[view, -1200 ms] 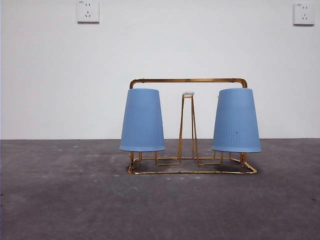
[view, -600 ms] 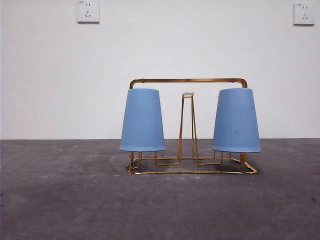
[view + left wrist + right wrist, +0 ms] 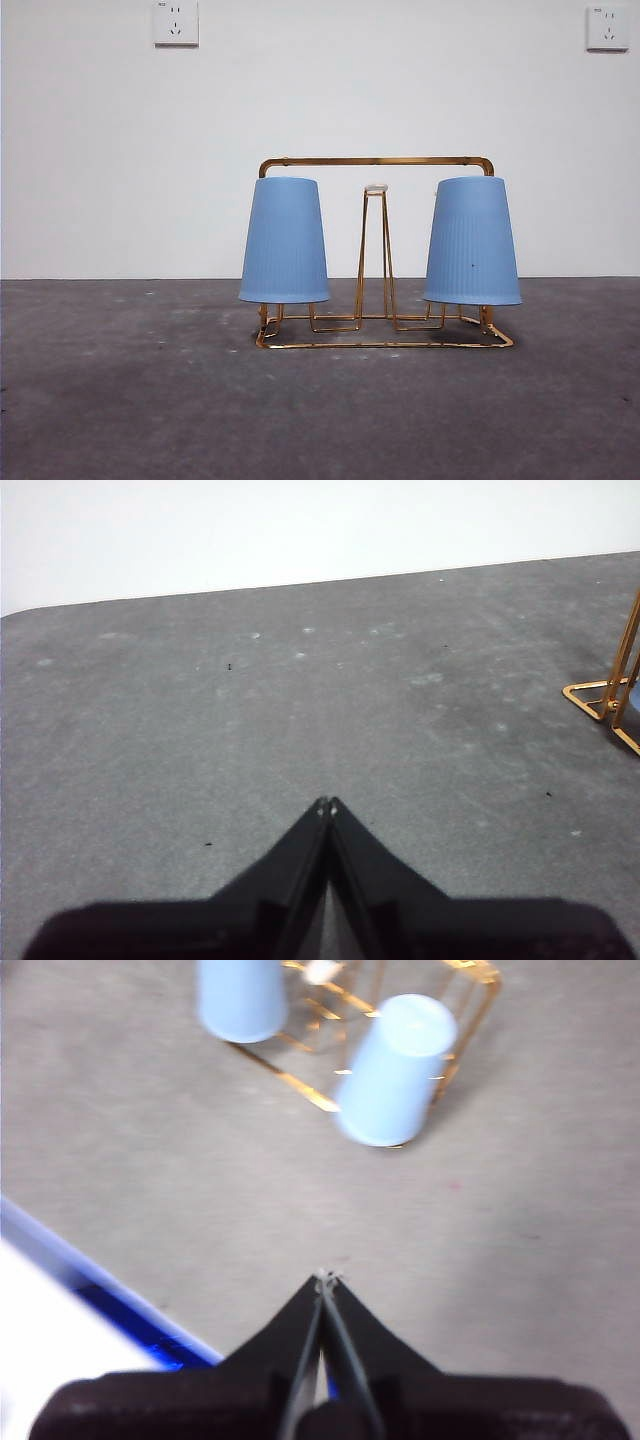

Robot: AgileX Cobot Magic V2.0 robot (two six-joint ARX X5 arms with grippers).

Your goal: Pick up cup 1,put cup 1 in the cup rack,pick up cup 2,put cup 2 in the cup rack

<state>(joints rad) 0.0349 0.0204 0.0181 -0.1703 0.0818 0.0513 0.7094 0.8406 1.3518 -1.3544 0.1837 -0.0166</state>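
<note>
Two blue ribbed cups hang upside down on the gold wire cup rack (image 3: pixel 377 161) in the middle of the table. Cup 1 (image 3: pixel 472 240), with a tiny dark speck on its wall, sits on the right prong; cup 2 (image 3: pixel 285 240) sits on the left prong. The right wrist view looks down on the cup rack (image 3: pixel 300 1085) from a distance, with cup 1 (image 3: pixel 395 1070) nearer and cup 2 (image 3: pixel 240 995) farther. My right gripper (image 3: pixel 325 1280) is shut on nothing, high and away from them. Low over bare table, my left gripper (image 3: pixel 327 805) is also shut on nothing, with only a corner of the cup rack (image 3: pixel 600 695) showing.
The rack's middle prong (image 3: pixel 376 188) with its pale cap carries nothing. Two wall sockets (image 3: pixel 176 22) sit high on the white wall behind. A blue strip (image 3: pixel 120 1300) runs along the table's edge below my right gripper.
</note>
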